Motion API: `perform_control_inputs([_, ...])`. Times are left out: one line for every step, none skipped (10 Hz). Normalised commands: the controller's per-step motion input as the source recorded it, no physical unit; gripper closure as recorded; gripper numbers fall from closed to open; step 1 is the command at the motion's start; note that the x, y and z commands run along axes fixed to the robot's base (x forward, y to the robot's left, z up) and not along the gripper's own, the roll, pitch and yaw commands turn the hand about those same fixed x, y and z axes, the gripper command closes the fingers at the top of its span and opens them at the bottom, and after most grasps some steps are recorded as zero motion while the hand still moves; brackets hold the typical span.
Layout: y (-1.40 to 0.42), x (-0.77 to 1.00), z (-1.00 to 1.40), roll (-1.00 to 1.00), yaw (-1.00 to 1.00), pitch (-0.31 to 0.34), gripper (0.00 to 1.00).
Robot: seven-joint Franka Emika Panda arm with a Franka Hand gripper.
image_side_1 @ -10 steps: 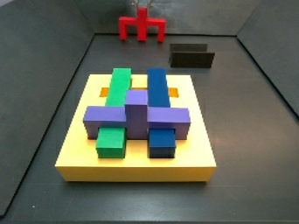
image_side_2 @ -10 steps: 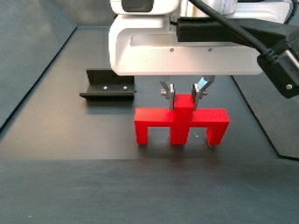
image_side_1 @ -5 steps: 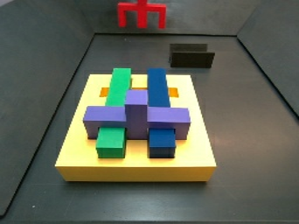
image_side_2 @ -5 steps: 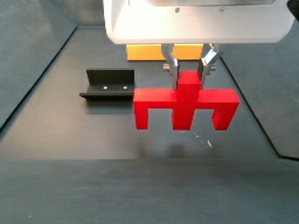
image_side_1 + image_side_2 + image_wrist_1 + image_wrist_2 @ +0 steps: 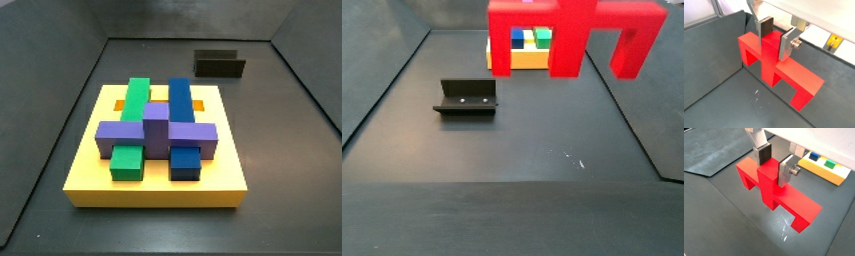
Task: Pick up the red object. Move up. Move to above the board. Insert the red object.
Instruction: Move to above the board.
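My gripper point(image 5: 777, 37) is shut on the central post of the red object point(image 5: 777, 75), which hangs well above the dark floor; both show in the other wrist view too, gripper point(image 5: 775, 164) and red object point(image 5: 774, 198). In a side view only the red object's bar and legs point(image 5: 576, 35) show at the upper edge; the gripper is out of that frame. The yellow board point(image 5: 94, 170) with purple, green and blue blocks lies on the floor, and shows small and far in a side view point(image 5: 523, 52) and in a wrist view point(image 5: 824, 169).
The dark fixture point(image 5: 466, 98) stands on the floor to one side, also in a side view point(image 5: 221, 65). Grey walls point(image 5: 54, 90) enclose the floor.
The gripper has risen with the red object: it has left the top of one side view and climbed to the upper edge of the other.
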Motion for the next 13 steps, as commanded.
perform_control_inputs([0.00, 0.03, 0.21, 0.00, 0.00, 0.068, 1.00])
perform_control_inputs([-1.40, 0.04, 0.14, -0.13, 0.05, 0.182, 1.00])
perform_control_inputs([-1.40, 0.04, 0.13, -0.07, 0.05, 0.146, 1.00])
perform_control_inputs([-1.40, 0.03, 0.13, -0.02, 0.03, 0.076, 1.00])
perform_control_inputs([-1.40, 0.03, 0.12, -0.04, 0.02, 0.021, 1.00])
perform_control_inputs([-1.40, 0.03, 0.13, -0.01, 0.01, 0.022, 1.00])
perform_control_inputs([-1.40, 0.03, 0.13, 0.00, 0.01, 0.021, 1.00])
perform_control_inputs([-1.40, 0.03, 0.13, -0.02, 0.01, 0.014, 1.00])
perform_control_inputs([-1.40, 0.03, 0.13, -0.01, 0.01, 0.008, 1.00])
perform_control_inputs([-1.40, 0.03, 0.15, -0.01, 0.01, 0.024, 1.00])
perform_control_inputs([-1.40, 0.03, 0.15, 0.00, 0.01, 0.035, 1.00])
perform_control_inputs([-1.40, 0.05, 0.16, 0.00, 0.01, 0.074, 1.00])
perform_control_inputs([-1.40, 0.08, 0.17, 0.00, 0.00, 0.101, 1.00])
